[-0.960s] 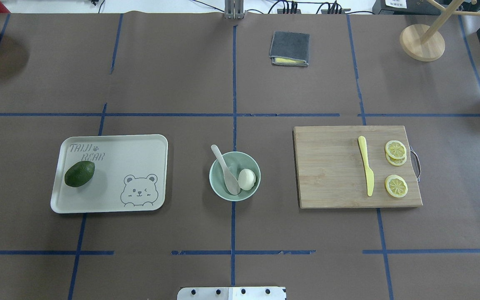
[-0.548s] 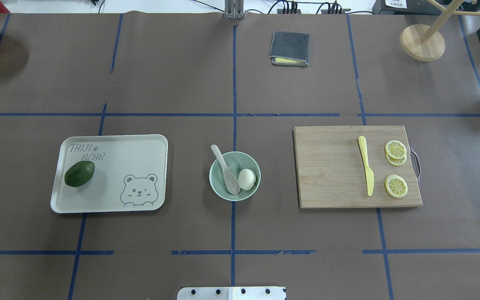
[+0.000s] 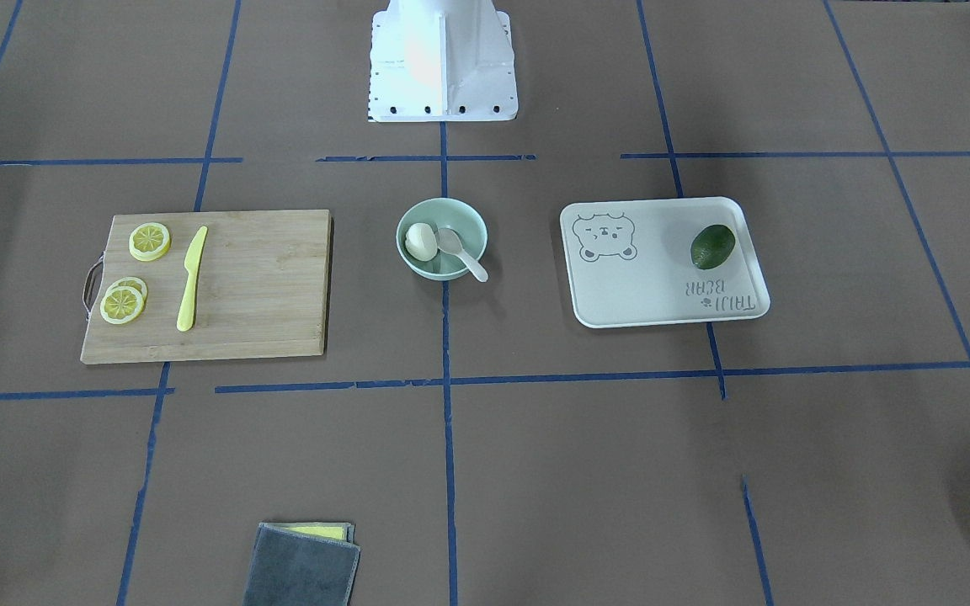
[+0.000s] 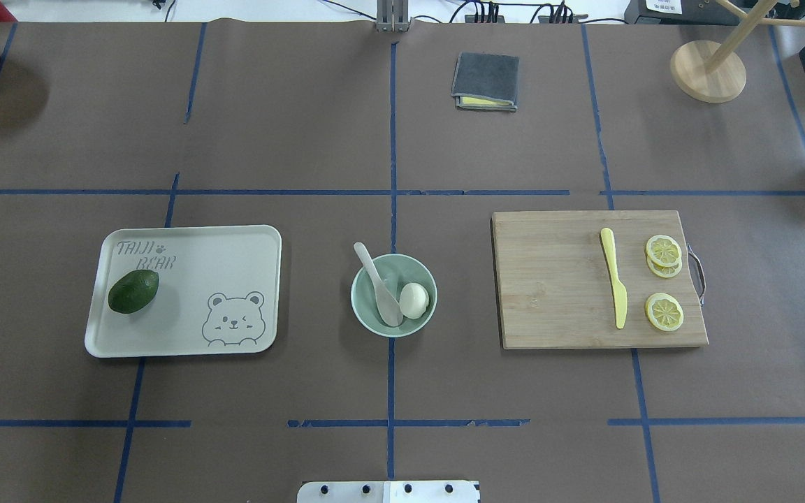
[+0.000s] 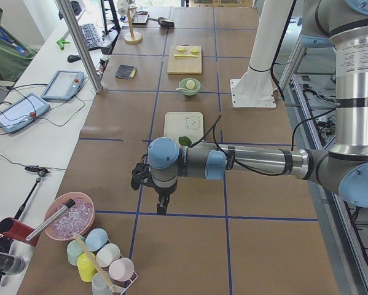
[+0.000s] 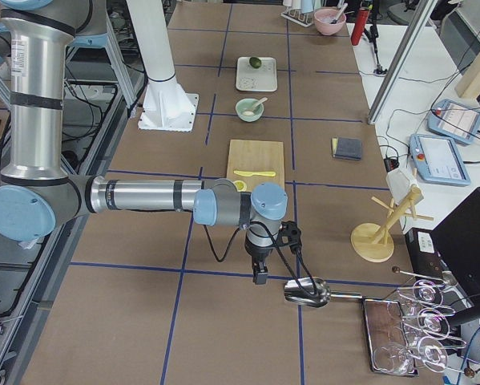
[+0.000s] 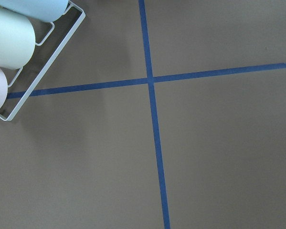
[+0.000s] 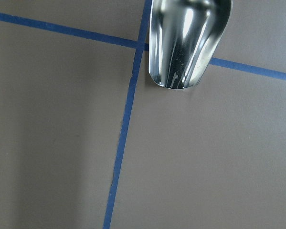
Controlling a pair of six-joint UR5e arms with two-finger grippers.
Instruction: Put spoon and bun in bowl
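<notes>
Brown paper table top with a blue tape grid, seen from behind the robot. Well left of the bowl: white bear-printed tray, with a dark green avocado lying on the tray end farthest from the bowl. The bowl is pale mint and sits on the centre tape line. The spoon is in the bowl, scoop down on the floor, handle leaning over the far-left rim and poking out past it. The bun is in the bowl too, right of the scoop and touching it (or nearly, any gap is too small to see). Right of the bowl and apart from it: wooden cutting board carrying a yellow knife and lemon slices on the side away from the bowl. Two slices overlap, one lies alone. Beyond the bowl, slightly right: folded grey cloth. Far right of the bowl, at the back: wooden stand.

Both arms are well away from the bowl, at opposite table ends. The left gripper points down over bare paper far left of the bowl, near some pastel cups. The right gripper points down far right of the bowl, just beside a metal scoop. Both hold nothing, but for both, I can't tell how far apart the fingers are, since they are out of the wrist views.
</notes>
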